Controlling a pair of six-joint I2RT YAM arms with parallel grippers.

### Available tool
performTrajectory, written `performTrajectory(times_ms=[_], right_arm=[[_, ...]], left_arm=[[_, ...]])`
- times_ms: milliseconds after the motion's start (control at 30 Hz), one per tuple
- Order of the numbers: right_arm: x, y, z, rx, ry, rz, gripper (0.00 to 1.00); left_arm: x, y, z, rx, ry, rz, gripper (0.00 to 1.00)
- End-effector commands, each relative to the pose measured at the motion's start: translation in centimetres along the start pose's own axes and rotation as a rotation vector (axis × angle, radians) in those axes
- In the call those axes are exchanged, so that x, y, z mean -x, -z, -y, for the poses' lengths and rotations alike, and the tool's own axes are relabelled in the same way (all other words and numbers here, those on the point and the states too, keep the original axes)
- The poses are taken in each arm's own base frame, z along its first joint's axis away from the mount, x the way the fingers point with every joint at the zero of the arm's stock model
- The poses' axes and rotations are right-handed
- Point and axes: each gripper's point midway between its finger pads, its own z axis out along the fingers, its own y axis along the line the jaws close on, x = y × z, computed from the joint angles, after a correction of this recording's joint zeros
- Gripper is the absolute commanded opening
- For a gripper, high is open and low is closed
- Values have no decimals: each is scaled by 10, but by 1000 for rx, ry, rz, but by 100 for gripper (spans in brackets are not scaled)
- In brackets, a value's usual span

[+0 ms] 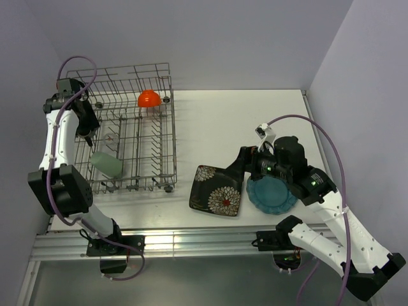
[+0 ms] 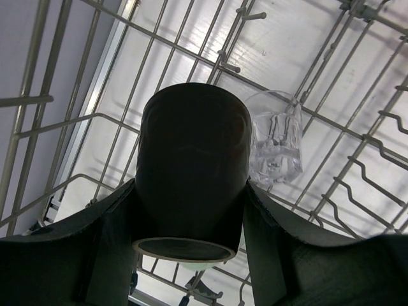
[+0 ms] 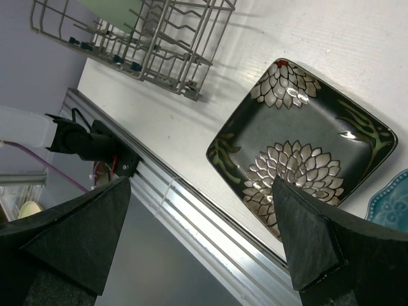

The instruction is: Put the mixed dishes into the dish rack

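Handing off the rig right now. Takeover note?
Left gripper: shut on the small dark mug, held inside the dish rack beside the small clear glass; not yet released.
Right gripper: open, empty, over the table by the black flowered plate.
Done: orange bowl, pale green cup and glass are in the rack.
Left: release the mug, then load the black plate and the teal plate, both flat on the table.

Rack point(image 1: 121, 127) left — bowl point(image 1: 148, 98) and cup point(image 1: 106, 164) inside; square plate point(image 1: 217, 190) right of it; round plate point(image 1: 271, 194) rightmost.
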Motion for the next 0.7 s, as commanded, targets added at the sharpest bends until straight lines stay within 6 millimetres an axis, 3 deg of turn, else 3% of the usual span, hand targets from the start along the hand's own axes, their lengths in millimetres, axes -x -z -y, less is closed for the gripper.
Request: performTrajectory(times_ms=[0,667], right_arm=[[3,0,3,-6,25,24,100],[3,-1,7,-30,20,24,100]], left_arm=[[30,5,-2,16,-8,84,0],[29,-52,27,-45,-32,-43,0]])
